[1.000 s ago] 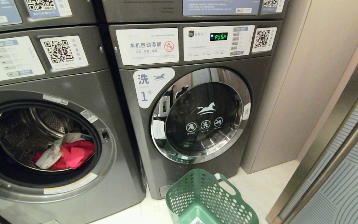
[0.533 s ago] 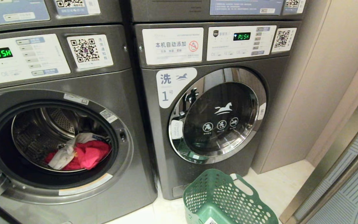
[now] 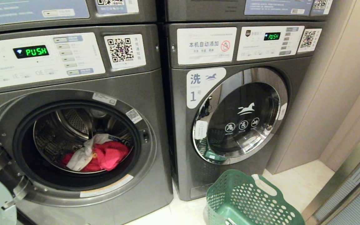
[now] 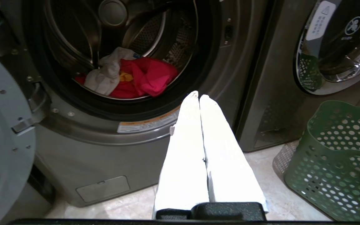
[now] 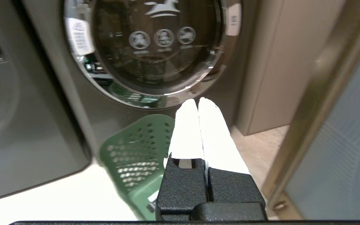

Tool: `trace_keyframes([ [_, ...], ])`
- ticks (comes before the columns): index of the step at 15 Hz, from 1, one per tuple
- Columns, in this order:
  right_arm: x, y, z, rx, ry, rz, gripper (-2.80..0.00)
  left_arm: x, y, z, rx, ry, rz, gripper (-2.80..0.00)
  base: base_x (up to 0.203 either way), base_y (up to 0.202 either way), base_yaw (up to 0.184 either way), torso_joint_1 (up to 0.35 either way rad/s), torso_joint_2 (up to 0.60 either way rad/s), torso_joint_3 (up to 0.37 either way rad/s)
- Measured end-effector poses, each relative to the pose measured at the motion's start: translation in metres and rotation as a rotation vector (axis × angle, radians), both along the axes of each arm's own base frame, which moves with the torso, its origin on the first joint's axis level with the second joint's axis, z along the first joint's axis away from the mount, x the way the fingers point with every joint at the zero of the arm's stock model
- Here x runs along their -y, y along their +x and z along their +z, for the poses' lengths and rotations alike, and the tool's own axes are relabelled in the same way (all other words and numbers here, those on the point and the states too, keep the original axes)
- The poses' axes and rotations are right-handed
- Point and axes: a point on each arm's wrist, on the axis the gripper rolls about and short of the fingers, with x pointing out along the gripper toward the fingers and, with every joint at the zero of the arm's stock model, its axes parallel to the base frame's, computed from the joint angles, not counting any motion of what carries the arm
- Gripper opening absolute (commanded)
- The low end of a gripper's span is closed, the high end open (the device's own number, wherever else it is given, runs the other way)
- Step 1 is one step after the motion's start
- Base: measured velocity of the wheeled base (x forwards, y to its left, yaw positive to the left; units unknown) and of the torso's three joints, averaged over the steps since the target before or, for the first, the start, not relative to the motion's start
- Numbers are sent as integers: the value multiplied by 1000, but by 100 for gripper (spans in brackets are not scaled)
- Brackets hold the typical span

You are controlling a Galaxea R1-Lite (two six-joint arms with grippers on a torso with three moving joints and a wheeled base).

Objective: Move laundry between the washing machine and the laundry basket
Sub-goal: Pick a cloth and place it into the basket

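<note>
On the left, the open washing machine (image 3: pixel 73 137) has red and white laundry (image 3: pixel 97 154) sitting in its drum. The left claw (image 4: pixel 198 95) is pressed together and empty, out in front of that opening. Next machine's door (image 3: pixel 241 115) is closed. The green laundry basket (image 3: pixel 252 203) sits on the floor below it, with the right claw (image 5: pixel 197 103) also pressed together, holding nothing.

Laundry (image 3: pixel 97 154) lies in the left washer's drum (image 3: pixel 73 137) — basket (image 3: pixel 252 203) on the floor before the right washer (image 3: pixel 239 109), seemingly apart.
</note>
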Motion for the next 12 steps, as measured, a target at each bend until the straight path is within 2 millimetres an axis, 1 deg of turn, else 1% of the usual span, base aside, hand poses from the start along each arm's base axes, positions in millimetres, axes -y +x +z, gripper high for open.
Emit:
trace_keyframes([
  [3,0,0,0,0,-1,1,-280,0,0,0,-2,0,0,-280,0,193,-2,4,2,-1],
  [5,0,0,0,0,-1,1,-280,0,0,0,-2,1,0,-280,0,116,-3,1,3,4],
  [10,0,0,0,0,-3,0,-280,0,0,0,-2,8,-1,-280,0,0,0,0,0,0],
  [12,0,0,0,0,-5,1,-280,0,0,0,-2,7,-2,-280,0,-6,106,4,-1,2],
])
